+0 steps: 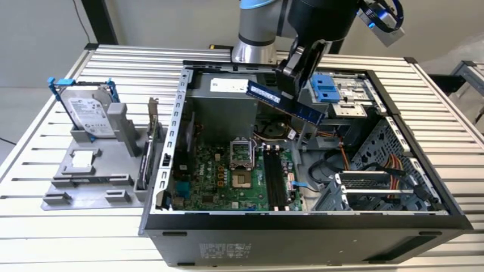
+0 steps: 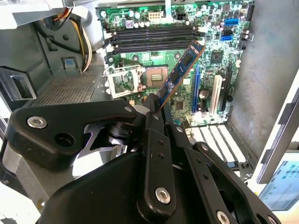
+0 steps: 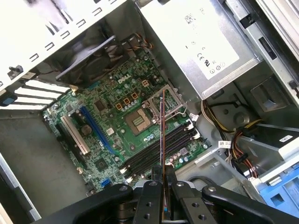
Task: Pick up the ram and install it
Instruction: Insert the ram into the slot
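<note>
The ram [image 1: 285, 102], a thin dark stick with a row of chips, hangs tilted above the open computer case [image 1: 162, 170]. My gripper [image 1: 287, 90] is shut on it around the middle of its length. In the second wrist view the ram [image 2: 180, 73] sticks out from the fingertips [image 2: 153, 103] over the motherboard. In the first wrist view the ram [image 3: 162, 135] is edge-on, clamped in my gripper [image 3: 163, 173]. It hangs above the CPU socket [image 3: 164, 99] and the black memory slots [image 3: 156, 153], well clear of them. The memory slots [image 1: 275, 182] run beside the socket.
To the exterior view's left, a grey fixture [image 1: 87, 170] carries a silver hard drive in a blue bracket [image 1: 85, 111] and a card with a metal bracket [image 1: 151, 141]. Inside the case are a power supply [image 3: 205, 42], a blue drive cage [image 1: 327, 88] and loose cables [image 1: 393, 165].
</note>
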